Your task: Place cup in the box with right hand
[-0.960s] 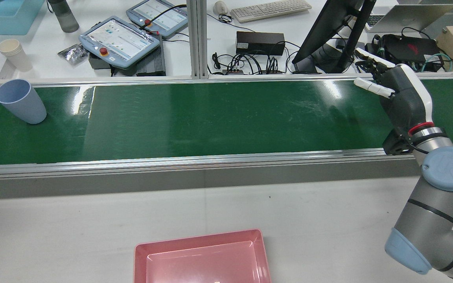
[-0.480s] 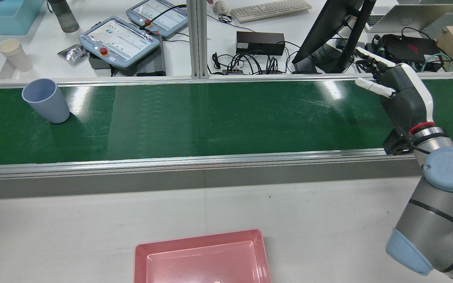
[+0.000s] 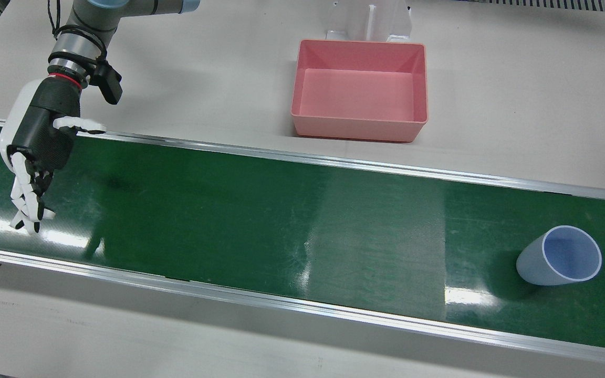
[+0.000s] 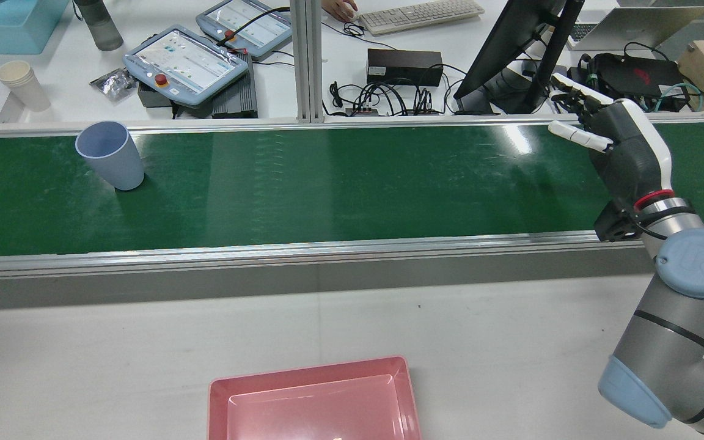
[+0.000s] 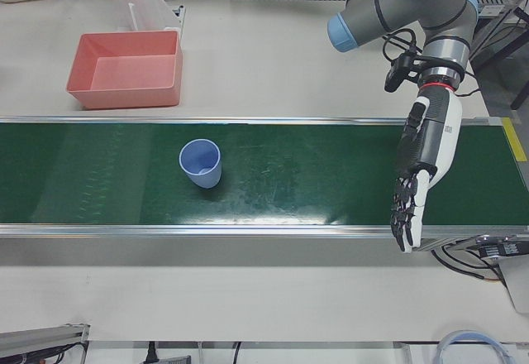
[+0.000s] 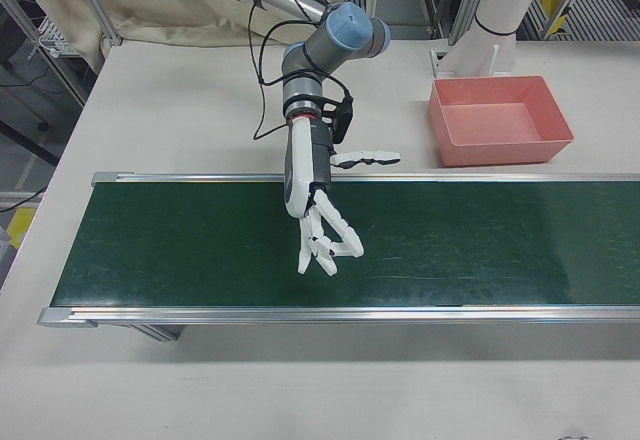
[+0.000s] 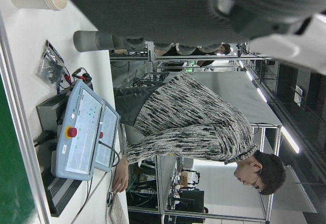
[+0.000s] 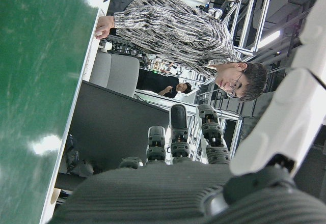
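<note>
Change: cup carried along the green belt toward the middle, from the far 9 o'clock edge of the rear view a second ago to a spot further inward now; right hand unmoved.
Box: pink box at 6 o'clock in the rear view, nearest the robot, standing on the pale table, holding nothing.
Belt: runs 9 to 3 o'clock across the rear view, beyond the box, framed by metal rails.
Cup: pale blue, upright, mouth up, on the belt at about 10 o'clock in the rear view, well apart from the box and from both hands.
Right hand: poised over the belt at 2 o'clock in the rear view, fingers spread and extended, holding nothing; well apart from the cup.
Left hand: left hand seen in the left-front view at 3 o'clock, stretched out over the belt, fingers apart, holding nothing; cup at that view's 9 o'clock side, well apart.
Far side: teach pendants, keyboard and monitor at 12 o'clock beyond the belt.
</note>
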Available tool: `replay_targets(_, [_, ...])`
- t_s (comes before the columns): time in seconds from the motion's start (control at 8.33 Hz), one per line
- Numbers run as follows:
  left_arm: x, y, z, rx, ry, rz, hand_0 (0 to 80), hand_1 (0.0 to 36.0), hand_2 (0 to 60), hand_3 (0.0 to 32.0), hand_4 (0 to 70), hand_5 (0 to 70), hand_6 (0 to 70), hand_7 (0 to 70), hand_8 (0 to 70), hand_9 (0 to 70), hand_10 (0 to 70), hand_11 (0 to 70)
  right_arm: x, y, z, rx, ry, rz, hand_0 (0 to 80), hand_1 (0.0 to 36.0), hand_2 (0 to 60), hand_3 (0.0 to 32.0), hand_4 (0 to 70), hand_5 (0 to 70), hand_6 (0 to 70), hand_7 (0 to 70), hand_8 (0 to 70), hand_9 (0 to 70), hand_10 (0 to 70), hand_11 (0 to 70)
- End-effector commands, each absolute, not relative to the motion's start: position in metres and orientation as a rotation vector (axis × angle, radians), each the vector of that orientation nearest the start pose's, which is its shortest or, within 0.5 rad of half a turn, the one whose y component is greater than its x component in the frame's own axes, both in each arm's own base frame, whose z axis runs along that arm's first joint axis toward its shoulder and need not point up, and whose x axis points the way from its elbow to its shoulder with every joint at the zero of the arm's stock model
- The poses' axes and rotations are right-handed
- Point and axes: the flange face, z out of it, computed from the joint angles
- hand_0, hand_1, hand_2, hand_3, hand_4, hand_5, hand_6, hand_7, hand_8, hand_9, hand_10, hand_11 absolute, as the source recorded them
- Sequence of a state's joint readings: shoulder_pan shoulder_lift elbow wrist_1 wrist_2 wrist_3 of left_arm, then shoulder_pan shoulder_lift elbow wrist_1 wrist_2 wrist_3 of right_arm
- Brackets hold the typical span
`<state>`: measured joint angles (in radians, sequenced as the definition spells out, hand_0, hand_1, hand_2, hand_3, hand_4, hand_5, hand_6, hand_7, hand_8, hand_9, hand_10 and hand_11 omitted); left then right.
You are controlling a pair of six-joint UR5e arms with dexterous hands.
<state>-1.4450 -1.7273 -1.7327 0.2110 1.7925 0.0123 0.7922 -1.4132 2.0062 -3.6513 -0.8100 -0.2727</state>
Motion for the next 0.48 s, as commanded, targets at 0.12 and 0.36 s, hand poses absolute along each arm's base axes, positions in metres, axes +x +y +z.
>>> replay_targets(0.12, [-0.042, -0.555, 0.547, -0.336, 2.137, -1.909, 0.0, 0.0, 0.0, 0.0, 0.0, 0.0, 0.0, 0.0, 0.0, 0.0, 0.0, 0.0, -0.215, -0.505, 0.441, -0.268, 2.419, -2.245, 33.9, 7.4, 12.5, 0.0, 5.6, 1.2, 8.8, 43.0, 4.8, 15.5, 0.0, 0.0])
replay_targets(0.36, [-0.042, -0.556, 0.546, -0.337, 2.138, -1.907, 0.0, 0.0, 0.0, 0.0, 0.0, 0.0, 0.0, 0.0, 0.0, 0.0, 0.0, 0.0, -0.236, -0.524, 0.432, -0.293, 2.433, -2.247, 34.2, 7.7, 13.8, 0.0, 6.5, 1.3, 8.9, 43.2, 4.8, 15.6, 0.0, 0.0])
